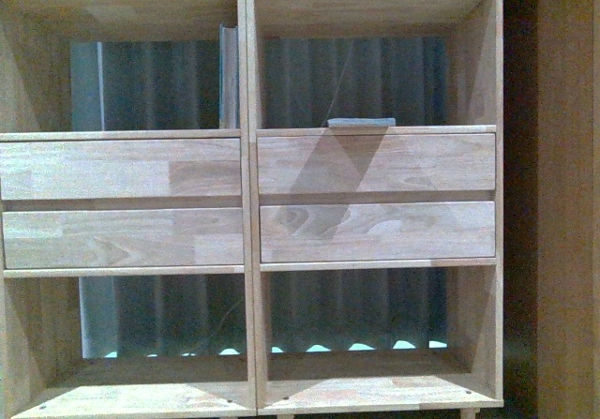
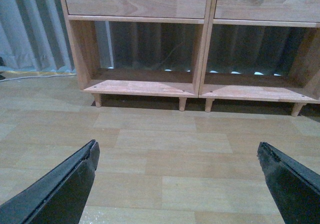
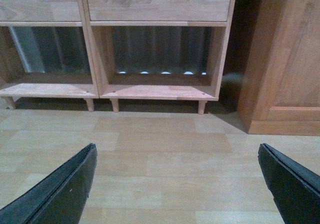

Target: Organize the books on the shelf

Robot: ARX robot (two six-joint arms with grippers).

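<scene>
The light-wood shelf [image 1: 248, 203] fills the front view, with open compartments and four drawer fronts. A thin book [image 1: 228, 77] stands upright against the centre divider in the upper left compartment. A teal book [image 1: 361, 122] lies flat in the upper right compartment, just above the drawers. Neither arm shows in the front view. My left gripper [image 2: 177, 156] is open and empty, low over the floor, facing the shelf's bottom compartments [image 2: 145, 48]. My right gripper [image 3: 177, 156] is open and empty over the floor before the shelf's right bottom compartment [image 3: 160, 53].
A darker wooden cabinet [image 3: 285, 58] stands right of the shelf with a dark gap between. Grey curtains [image 2: 30, 28] hang behind and to the left. Light plank floor [image 2: 165, 149] lies before the shelf's peg legs [image 2: 182, 103].
</scene>
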